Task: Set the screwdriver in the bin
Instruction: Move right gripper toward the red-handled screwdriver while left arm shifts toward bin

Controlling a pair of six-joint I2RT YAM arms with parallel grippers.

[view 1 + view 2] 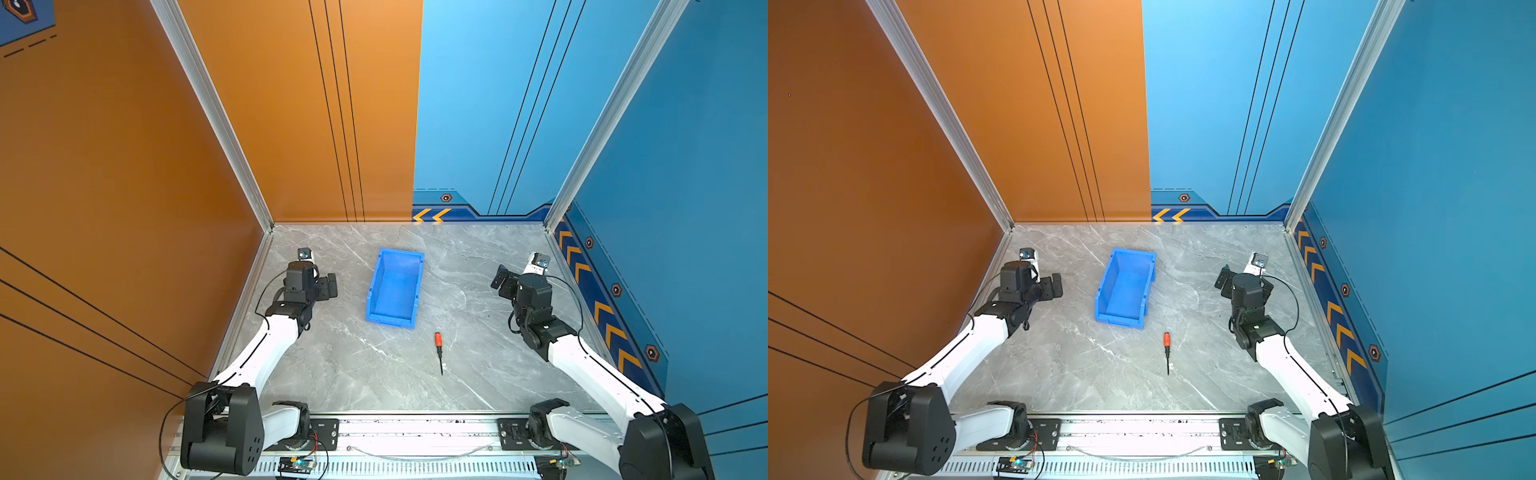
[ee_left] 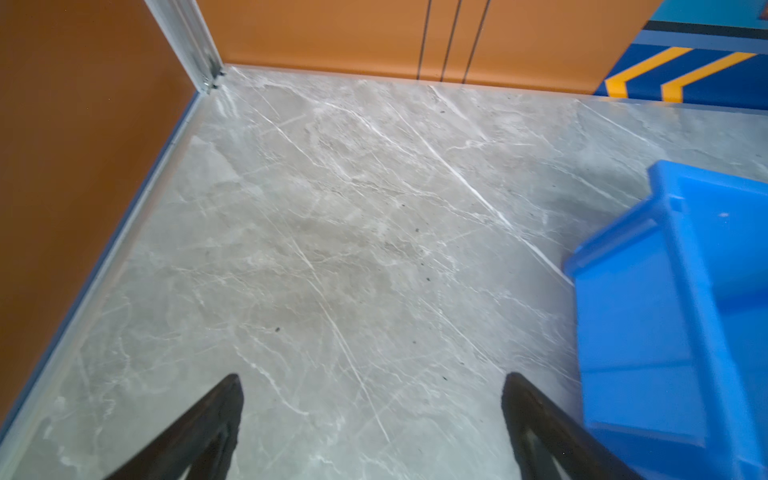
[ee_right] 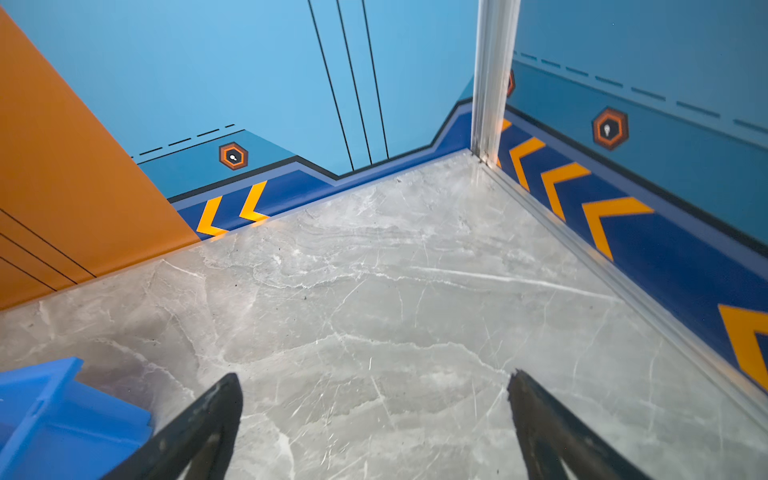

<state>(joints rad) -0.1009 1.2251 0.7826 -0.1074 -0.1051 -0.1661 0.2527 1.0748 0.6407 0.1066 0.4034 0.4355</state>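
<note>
Orange-handled screwdriver (image 1: 438, 349) lies untouched near the bin (image 1: 402, 252), left claw (image 2: 372, 415) and right claw (image 3: 374, 415) both wide; reaching for it probably comes next.

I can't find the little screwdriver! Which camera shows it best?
Both top views: the screwdriver lies whole on the table, near the bin. Neither wrist view shows it.

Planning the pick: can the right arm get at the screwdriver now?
Probably yes: the screwdriver lies alone on the table, nothing stands between it and the open right gripper, and the bin sits off that path.
</note>
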